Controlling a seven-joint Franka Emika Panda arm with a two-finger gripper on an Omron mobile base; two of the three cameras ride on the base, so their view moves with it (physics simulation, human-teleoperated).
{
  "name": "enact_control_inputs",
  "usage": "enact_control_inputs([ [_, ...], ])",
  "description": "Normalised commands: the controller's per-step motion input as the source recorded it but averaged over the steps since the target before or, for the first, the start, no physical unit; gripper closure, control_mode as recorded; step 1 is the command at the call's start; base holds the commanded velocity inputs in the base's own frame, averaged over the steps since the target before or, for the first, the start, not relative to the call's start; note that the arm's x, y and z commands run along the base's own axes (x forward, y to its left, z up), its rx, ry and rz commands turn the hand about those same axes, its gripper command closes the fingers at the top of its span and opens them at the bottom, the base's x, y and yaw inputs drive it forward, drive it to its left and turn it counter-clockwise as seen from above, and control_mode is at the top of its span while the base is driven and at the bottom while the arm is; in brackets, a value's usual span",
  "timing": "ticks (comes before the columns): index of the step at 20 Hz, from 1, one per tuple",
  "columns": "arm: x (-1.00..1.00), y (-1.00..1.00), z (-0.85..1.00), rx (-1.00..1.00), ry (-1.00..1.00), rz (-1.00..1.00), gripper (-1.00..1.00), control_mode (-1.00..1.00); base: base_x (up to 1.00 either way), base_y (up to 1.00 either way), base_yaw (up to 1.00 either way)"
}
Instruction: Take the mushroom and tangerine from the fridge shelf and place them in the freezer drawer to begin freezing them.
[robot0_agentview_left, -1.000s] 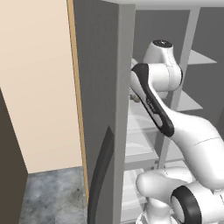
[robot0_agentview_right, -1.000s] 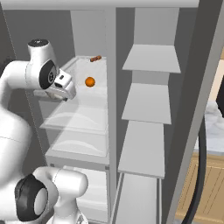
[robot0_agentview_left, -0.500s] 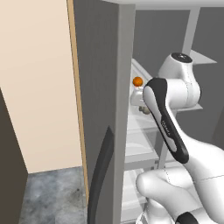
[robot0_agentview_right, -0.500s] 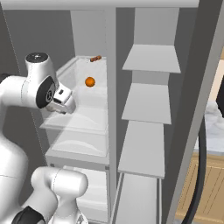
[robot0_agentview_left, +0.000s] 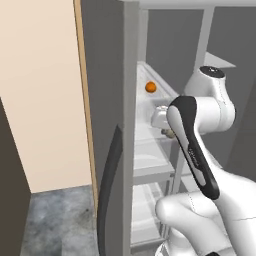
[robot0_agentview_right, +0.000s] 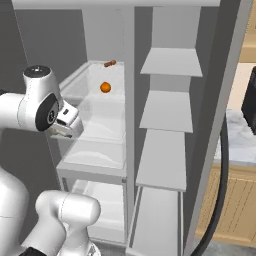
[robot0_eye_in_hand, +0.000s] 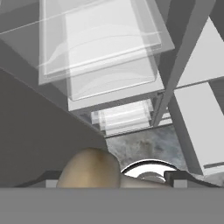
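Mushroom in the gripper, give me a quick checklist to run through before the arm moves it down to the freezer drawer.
1. Mushroom sits between the fingers in the hand view: ok.
2. Gripper is out of the shelf, in front of the fridge: ok.
3. Grip firm enough for travel: cannot tell, the contact is hidden at the frame edge.
4. Freezer drawer pulled open to receive it: cannot tell from these views.
5. Tangerine on the upper shelf, out of the arm's way: ok.
6. Path down past the clear bins: cannot tell.
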Motion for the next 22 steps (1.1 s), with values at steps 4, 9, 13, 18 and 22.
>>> enact_control_inputs([
  [4, 0.0, 0.0, 0.0, 0.0, 0.0, 0.0, 1.0, 1.0, -0.52, 0.0, -0.29],
  [9, 0.0, 0.0, 0.0, 0.0, 0.0, 0.0, 1.0, 1.0, -0.16, 0.0, -0.47],
  [13, 0.0, 0.0, 0.0, 0.0, 0.0, 0.0, 1.0, 1.0, -0.03, 0.0, -0.48],
  [18, -0.02, -0.35, -0.24, 0.0, 0.08, -0.17, 1.0, -1.0, -0.05, -0.08, -0.15],
  [22, 0.16, -0.72, -0.78, 0.0, 0.2, -0.27, 1.0, -1.0, 0.0, 0.0, 0.0],
])
